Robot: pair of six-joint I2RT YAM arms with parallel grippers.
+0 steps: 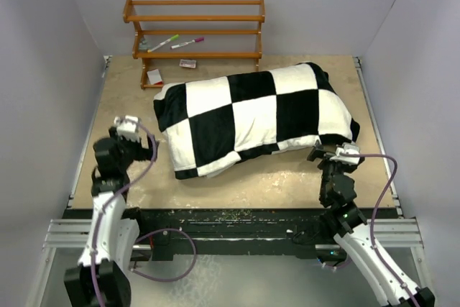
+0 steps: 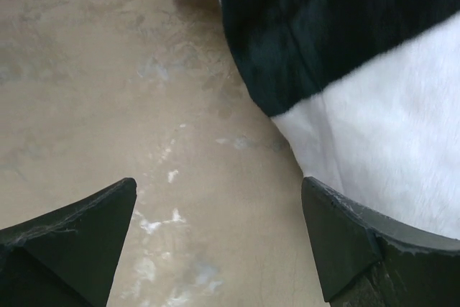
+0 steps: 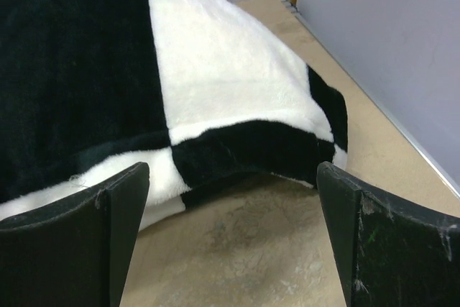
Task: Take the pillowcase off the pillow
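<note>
On the tan table (image 1: 280,174) lies the pillowcase (image 1: 251,116), a big fluffy cover with black and white squares. It sits in the middle, a bit toward the right. It is turned so its right end is farther back than its left end. It looks plump and full. The pillow does not show anywhere; only the squares can be seen.

Left of the pillowcase is the left gripper (image 2: 219,195). Its jaws are spread wide apart and hold nothing. Only bare table shows between them. From its own camera, one finger (image 2: 359,242) is just beside the edge of a white square. I cannot tell if it touches the fluff.

Near the front right corner of the pillowcase is the right gripper (image 3: 233,177). Its jaws are spread wide too, with nothing in them. The low edge of the pillowcase lies just ahead of the fingers, and bare table shows between them. That edge has a black strip with a bit of white under it.

At the back of the table, by the wall, stands a wooden rack (image 1: 194,30). A green pen (image 1: 164,42) and a pink pen (image 1: 188,42) lie on one of its shelves. A small card (image 1: 187,63) lies at the foot of the rack. Another small card (image 1: 154,76) lies by its left leg, near the back left corner of the pillowcase.
</note>
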